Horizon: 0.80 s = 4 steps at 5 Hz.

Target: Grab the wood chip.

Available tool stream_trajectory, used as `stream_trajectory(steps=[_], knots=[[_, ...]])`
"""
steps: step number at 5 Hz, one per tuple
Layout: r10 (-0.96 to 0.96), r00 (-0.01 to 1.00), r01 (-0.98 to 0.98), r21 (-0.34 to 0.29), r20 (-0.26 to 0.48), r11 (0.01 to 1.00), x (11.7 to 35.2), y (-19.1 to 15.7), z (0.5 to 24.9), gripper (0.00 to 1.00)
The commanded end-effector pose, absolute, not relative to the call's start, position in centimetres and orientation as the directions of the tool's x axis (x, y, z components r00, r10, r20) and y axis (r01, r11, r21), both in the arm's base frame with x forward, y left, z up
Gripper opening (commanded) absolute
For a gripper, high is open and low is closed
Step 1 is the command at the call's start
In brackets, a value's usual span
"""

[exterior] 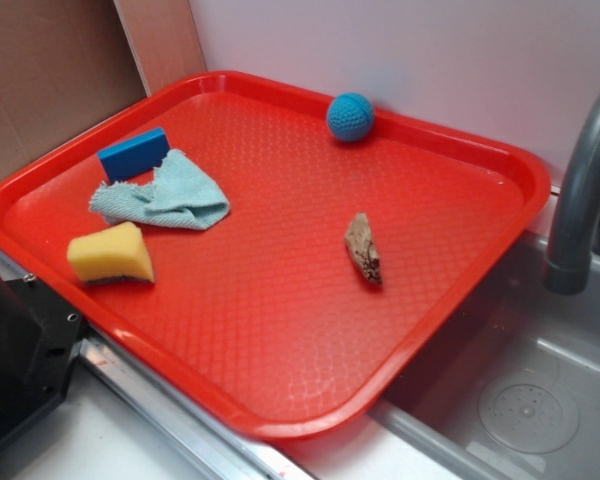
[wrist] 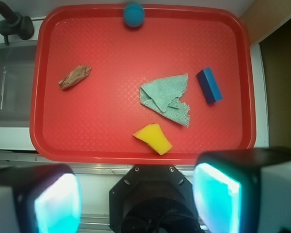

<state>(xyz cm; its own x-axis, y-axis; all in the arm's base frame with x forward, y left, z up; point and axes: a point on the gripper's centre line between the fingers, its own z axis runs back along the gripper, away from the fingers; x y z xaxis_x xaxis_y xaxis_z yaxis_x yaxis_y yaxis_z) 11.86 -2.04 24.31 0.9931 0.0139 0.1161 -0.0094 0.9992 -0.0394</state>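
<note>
The wood chip [exterior: 363,248] [wrist: 74,76], a small rough brown sliver, lies flat on the red tray [exterior: 280,320] [wrist: 87,141], right of centre in the exterior view and at the left in the wrist view. My gripper [wrist: 136,201] hangs high above the tray's near edge, far from the chip. It is open, its two glowing pads [wrist: 58,204] wide apart with nothing between them. The exterior view shows only a black part of the robot [exterior: 20,350] at the lower left, not the fingers.
On the tray also lie a yellow sponge wedge [exterior: 110,255] [wrist: 153,138], a crumpled teal cloth [exterior: 170,200] [wrist: 167,95], a blue block [exterior: 134,153] [wrist: 209,85] and a blue ball [exterior: 350,116] [wrist: 134,14]. A grey faucet [exterior: 580,190] [wrist: 12,22] and sink [exterior: 520,390] adjoin the tray.
</note>
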Motion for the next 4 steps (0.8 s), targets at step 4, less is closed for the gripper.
stream_trajectory(steps=[4], knots=[[0.660,0.748,-0.648,-0.140,0.066,0.748,15.4,-3.3,22.6,1.00]])
